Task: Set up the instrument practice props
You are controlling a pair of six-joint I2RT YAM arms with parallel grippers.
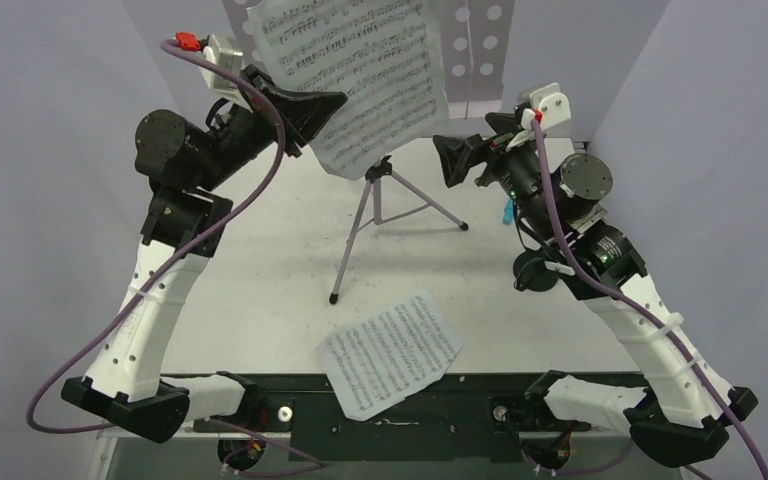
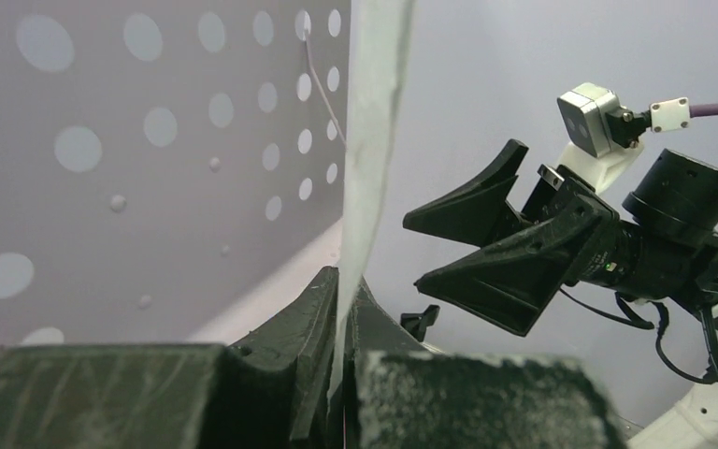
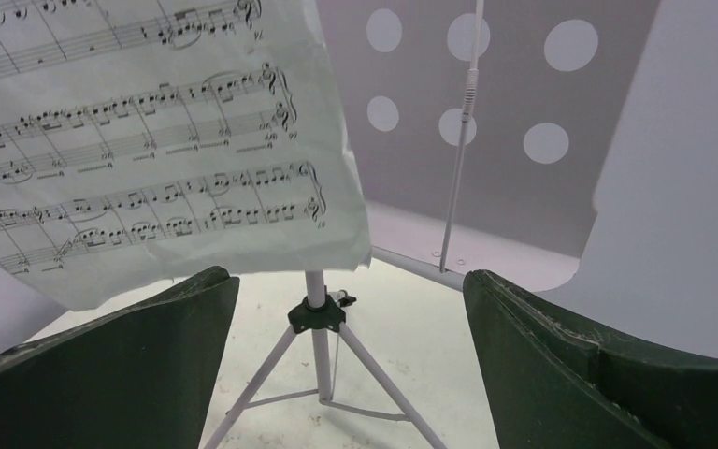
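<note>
Pinching sheet-music page [image 1: 360, 70] edge, left claw [image 1: 325, 105]; right claw [image 1: 446, 162] agape alongside.

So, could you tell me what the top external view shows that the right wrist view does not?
Only the top external view shows a second white sheet-music page lying flat on the white tabletop, and the left hand pinching the raised white sheet-music page. Both views show the thin white wire running down the desk. Both show the raised page, the lilac tripod music stand with its perforated desk, and the open right hand.
</note>
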